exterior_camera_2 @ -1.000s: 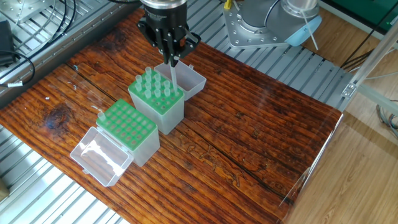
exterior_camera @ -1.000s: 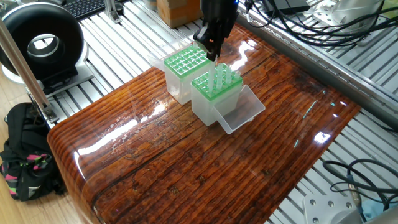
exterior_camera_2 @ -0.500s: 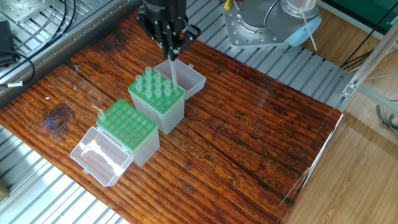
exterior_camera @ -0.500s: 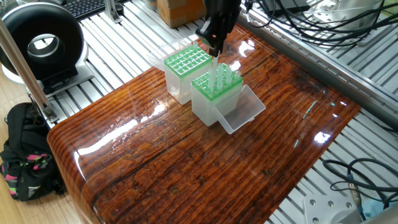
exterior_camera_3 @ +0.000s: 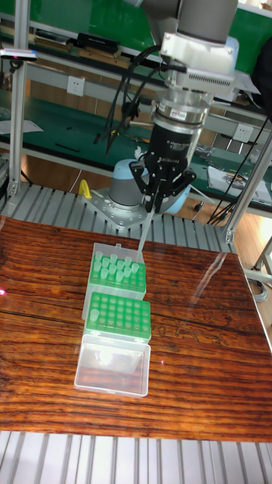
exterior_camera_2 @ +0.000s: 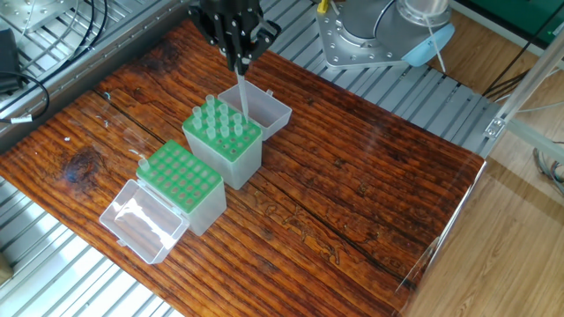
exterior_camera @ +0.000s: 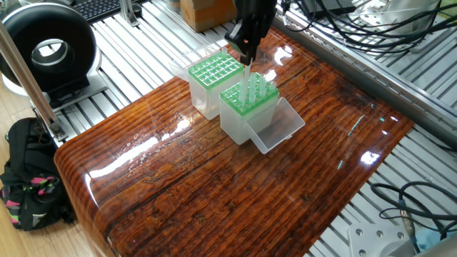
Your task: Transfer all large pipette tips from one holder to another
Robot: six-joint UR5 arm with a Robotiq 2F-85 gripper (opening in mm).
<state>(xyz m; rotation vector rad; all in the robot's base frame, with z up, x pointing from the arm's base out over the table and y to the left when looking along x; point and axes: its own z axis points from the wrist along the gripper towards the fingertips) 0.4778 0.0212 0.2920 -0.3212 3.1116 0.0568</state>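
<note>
One large pipette tip [exterior_camera_3: 143,233] clamped in the end effector [exterior_camera_3: 153,203] above the green-topped holder [exterior_camera_3: 117,276], no legible labels.

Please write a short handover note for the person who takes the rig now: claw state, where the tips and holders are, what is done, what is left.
Claw: shut on one large pipette tip, held clear above the holders.
Source holder: lid open, several tips standing in it.
Second holder: beside the first, lid open; one tip stands in a corner of it.
Done: one tip lifted out of the source holder.
Left: carry this tip over, seat it in the second holder, then move the remaining tips one by one.
</note>
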